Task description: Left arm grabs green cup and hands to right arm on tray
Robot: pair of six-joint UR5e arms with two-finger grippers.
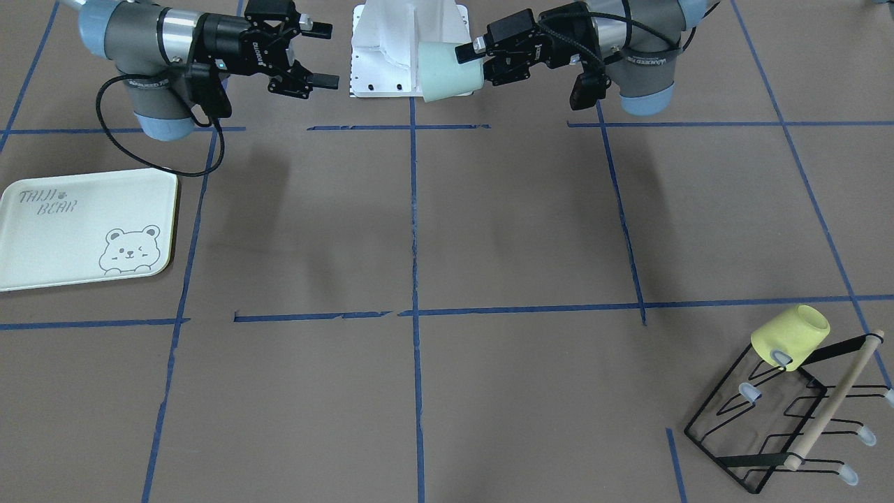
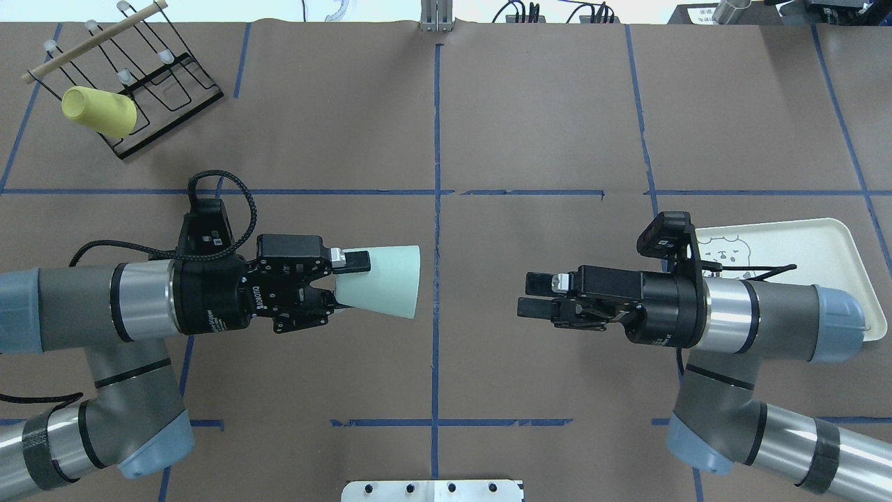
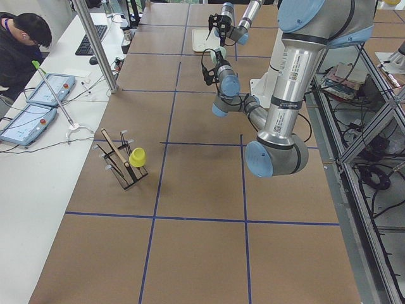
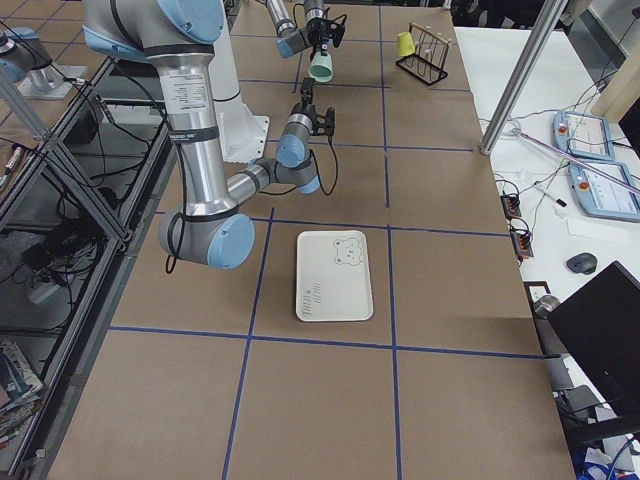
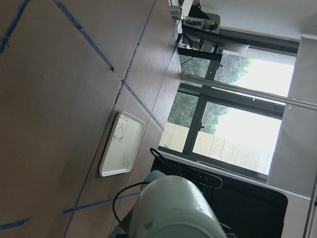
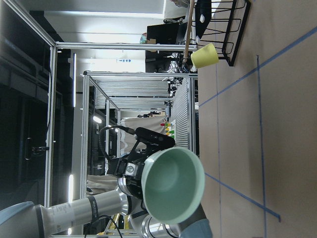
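From the front, I see the left claw [image 1: 469, 64] clamped on the green cup [image 1: 447, 70], held sideways above the surface [image 1: 489, 230]. The right claw [image 1: 327, 56] faces it, jaws apart. Overhead, a gap separates the cup's mouth from the right claw. The tray [image 2: 801, 240] lies well apart from the cup.
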